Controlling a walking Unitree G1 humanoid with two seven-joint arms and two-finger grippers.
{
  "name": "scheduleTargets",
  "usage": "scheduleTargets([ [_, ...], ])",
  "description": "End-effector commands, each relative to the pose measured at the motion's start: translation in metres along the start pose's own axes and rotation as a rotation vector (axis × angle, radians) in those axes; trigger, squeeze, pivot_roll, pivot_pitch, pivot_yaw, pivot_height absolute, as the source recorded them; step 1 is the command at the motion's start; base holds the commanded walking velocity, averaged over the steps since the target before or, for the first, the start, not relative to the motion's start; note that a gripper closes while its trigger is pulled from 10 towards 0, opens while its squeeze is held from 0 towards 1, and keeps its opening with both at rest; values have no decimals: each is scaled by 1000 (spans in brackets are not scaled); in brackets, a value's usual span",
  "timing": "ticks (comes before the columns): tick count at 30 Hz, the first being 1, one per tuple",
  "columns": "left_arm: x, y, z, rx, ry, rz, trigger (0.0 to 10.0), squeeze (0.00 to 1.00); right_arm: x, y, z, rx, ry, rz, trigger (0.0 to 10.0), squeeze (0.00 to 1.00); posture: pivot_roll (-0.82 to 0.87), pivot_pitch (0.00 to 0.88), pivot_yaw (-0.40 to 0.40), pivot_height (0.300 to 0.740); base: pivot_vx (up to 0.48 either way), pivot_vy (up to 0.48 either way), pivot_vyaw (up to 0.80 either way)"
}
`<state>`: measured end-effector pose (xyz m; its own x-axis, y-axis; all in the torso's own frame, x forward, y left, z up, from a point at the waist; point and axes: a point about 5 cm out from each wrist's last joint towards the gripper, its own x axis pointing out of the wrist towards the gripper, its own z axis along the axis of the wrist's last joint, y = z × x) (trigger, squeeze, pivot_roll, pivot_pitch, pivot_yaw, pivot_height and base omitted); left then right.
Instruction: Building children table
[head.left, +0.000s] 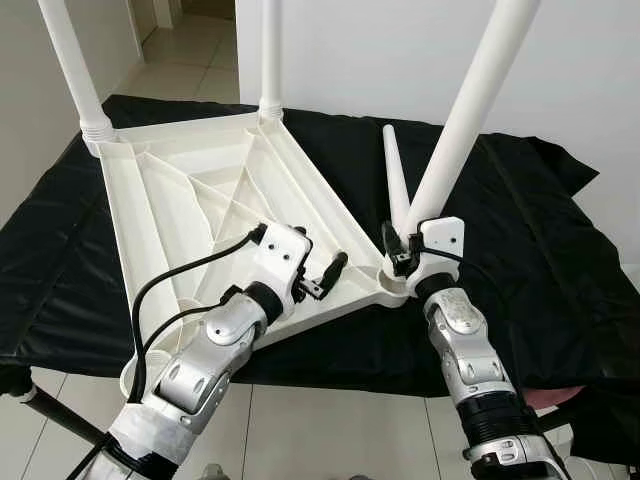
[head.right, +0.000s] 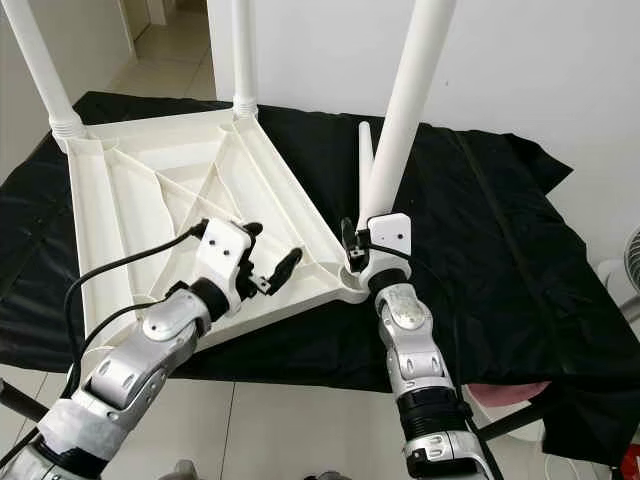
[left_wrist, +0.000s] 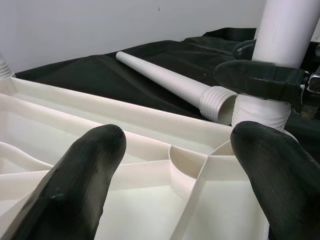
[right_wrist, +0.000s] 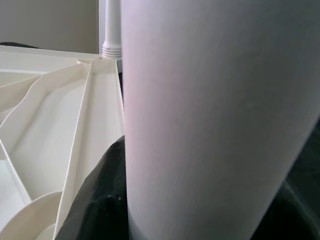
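In the left eye view, the white tabletop (head.left: 215, 215) lies upside down on a worktop (head.left: 540, 250) draped in black cloth. Two legs (head.left: 72, 68) stand in its far corners. The right claw (head.left: 405, 252) is clamped on a third leg (head.left: 470, 105), which tilts in the near corner socket just below the claw. A fourth leg (head.left: 397, 180) lies loose on the cloth just beyond that claw. The left claw (head.left: 325, 275) hovers, fingers apart and empty, over the tabletop's near edge, beside the right claw.

The right eye view repeats this scene.

In the left wrist view, the left claw's fingers (left_wrist: 80, 175) spread wide above the ribbing; ahead, the third leg's threaded end meets the socket.

In the right wrist view, the gripped leg (right_wrist: 210, 115) sits close between the fingers.

By my reckoning, two legs are done, the third is being seated, and the fourth remains.
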<state>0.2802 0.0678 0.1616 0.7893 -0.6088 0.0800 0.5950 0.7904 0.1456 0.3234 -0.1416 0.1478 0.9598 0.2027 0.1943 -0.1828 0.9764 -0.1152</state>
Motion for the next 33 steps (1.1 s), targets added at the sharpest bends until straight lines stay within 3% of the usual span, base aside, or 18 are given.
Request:
scheduleTargets([
  [1,-5,-23,-3,0,7,-413,10000,0,-2,-1,-1,-5,7,9,10000,0,41,0,-70,740,0,0,0],
  [18,-9,-27,-1,37,0,-447,10000,0,-9,4,-8,-90,48,142,10000,0,44,0,-72,740,0,0,0],
  [33,-6,-25,5,40,-18,-433,10000,0,-18,1,-7,-93,44,198,10000,0,30,22,-69,740,0,0,0],
])
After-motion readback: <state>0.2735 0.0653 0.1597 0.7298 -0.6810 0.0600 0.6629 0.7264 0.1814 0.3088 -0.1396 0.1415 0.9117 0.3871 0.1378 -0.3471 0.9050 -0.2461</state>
